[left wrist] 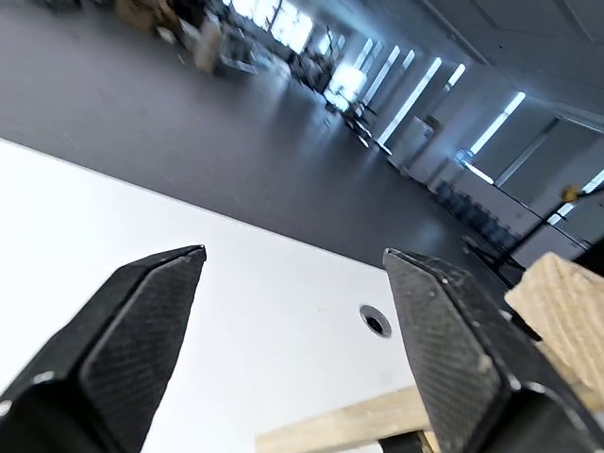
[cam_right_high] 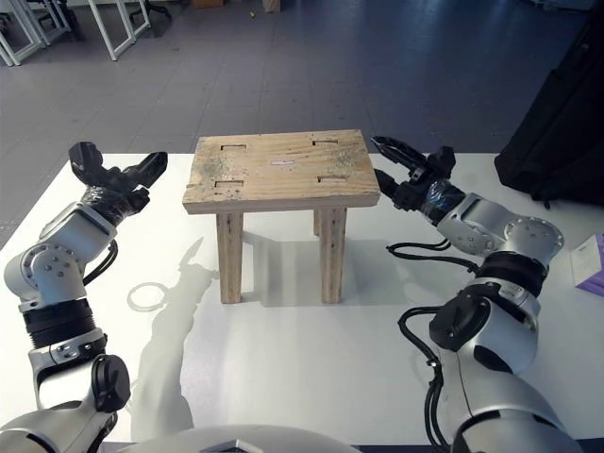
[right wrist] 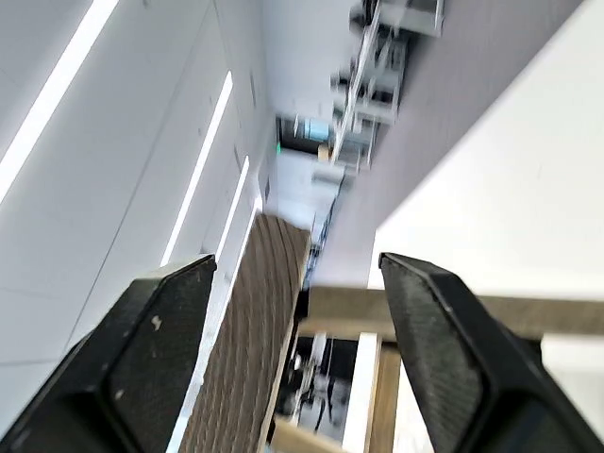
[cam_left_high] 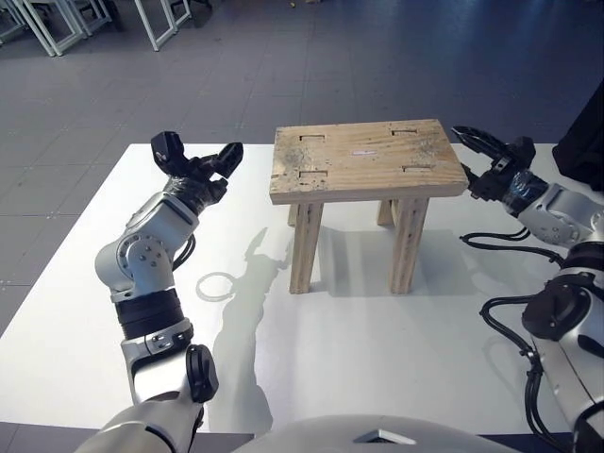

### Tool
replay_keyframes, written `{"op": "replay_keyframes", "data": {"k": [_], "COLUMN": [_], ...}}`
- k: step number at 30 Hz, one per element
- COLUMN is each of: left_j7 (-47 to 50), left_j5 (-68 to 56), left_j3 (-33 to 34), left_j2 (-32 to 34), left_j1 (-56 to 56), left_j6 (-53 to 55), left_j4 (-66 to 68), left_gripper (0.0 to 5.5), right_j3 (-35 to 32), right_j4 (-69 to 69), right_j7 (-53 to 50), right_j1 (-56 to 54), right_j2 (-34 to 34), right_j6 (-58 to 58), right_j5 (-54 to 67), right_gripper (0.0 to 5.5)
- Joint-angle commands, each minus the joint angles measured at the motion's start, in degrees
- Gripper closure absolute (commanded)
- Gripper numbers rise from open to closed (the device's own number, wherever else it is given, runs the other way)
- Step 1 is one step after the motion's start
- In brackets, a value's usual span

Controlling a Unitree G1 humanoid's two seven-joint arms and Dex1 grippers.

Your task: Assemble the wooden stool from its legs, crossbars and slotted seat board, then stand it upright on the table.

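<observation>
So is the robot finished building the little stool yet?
Pretty much, it seems. The stool stands upright on the table, seat board on top of its legs. Nothing is in hand: the left gripper and right gripper hang open beside the seat's two ends. Left: likely just pulling the arms away.

Pale tan, dark-flecked wood on the stool (cam_left_high: 363,160); plain white table (cam_left_high: 377,359) under it; black left gripper (cam_left_high: 198,143) and right gripper (cam_left_high: 461,151) flanking it.
</observation>
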Motion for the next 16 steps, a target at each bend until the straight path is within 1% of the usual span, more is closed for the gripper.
{"op": "replay_keyframes", "data": {"k": [1, 2, 3, 4, 5, 6, 9, 16], "left_j7": [2.1, 2.6, 3.2, 4.2, 5.3, 6.3, 7.5, 6.3], "left_j5": [9.7, 12.8, 16.1, 18.3, 20.6, 22.6, 25.4, 27.3], "left_j3": [-6.3, -8.2, -10.0, -10.9, -11.9, -12.9, -13.6, -13.5], "left_j2": [1.5, 1.6, 1.5, 0.7, 0.0, -0.6, -1.5, -1.5], "left_j1": [4.1, 5.1, 6.0, 6.8, 7.7, 8.6, 10.3, 12.6], "left_j6": [-6.8, -9.3, -12.4, -14.7, -16.7, -18.3, -20.6, -22.8], "left_j4": [-2.3, -2.5, -2.0, -1.6, -1.2, -0.9, -1.2, -1.2], "left_gripper": [2.0, 2.0, 2.0, 2.0, 2.0, 2.0, 2.0, 2.0], "right_j3": [15.8, 20.3, 27.7, 35.4, 38.7, 40.5, 41.7, 40.5], "right_j4": [-23.6, -27.5, -30.0, -31.8, -33.5, -35.2, -37.1, -34.5], "right_j7": [-0.6, -1.1, -2.7, -6.7, -8.6, -9.8, -11.9, -13.6], "right_j1": [12.1, 15.4, 19.1, 22.6, 25.6, 27.6, 28.8, 27.7], "right_j2": [4.8, 6.0, 5.6, 4.4, 5.6, 7.3, 9.9, 10.3], "right_j6": [-27.8, -33.7, -40.5, -47.4, -53.5, -56.0, -59.1, -62.5], "right_j5": [-20.4, -25.5, -33.7, -43.7, -48.9, -51.2, -54.4, -58.4], "right_gripper": [2.33, 2.33, 2.33, 2.33, 2.33, 2.33, 2.33, 2.33]}}
